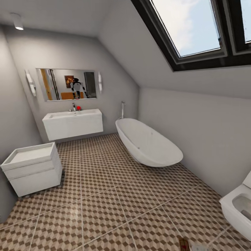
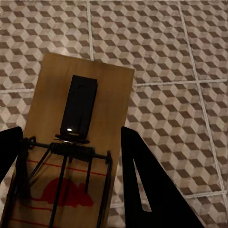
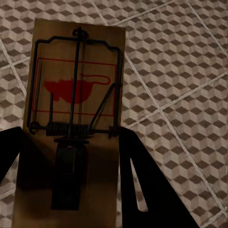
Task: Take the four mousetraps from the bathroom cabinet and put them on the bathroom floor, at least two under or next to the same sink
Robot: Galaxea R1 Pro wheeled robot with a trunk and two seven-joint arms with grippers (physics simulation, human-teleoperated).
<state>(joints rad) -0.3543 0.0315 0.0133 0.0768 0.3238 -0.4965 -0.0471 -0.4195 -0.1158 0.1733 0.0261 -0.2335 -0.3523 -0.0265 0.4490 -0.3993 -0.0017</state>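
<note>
In the left wrist view a tan mousetrap (image 2: 107, 104) with dark wire and a red mark sits between the dark fingers of my left gripper (image 2: 71, 137), which is shut on it above the bathroom floor (image 2: 166, 57). My right gripper (image 3: 71, 133) is likewise shut on a second mousetrap (image 3: 76, 57) over the cube-patterned tiles (image 3: 175, 71). The tip of a mousetrap (image 1: 183, 244) peeks in at the bottom edge of the head view. A white drawer unit stands at the near left.
A white basin (image 1: 72, 122) hangs on the far wall under a mirror (image 1: 66, 84). The curved bathtub (image 1: 148, 143) lies along the right wall under the sloped ceiling. A toilet (image 1: 238, 207) juts in at the near right. Open tiled floor (image 1: 115, 198) stretches between them.
</note>
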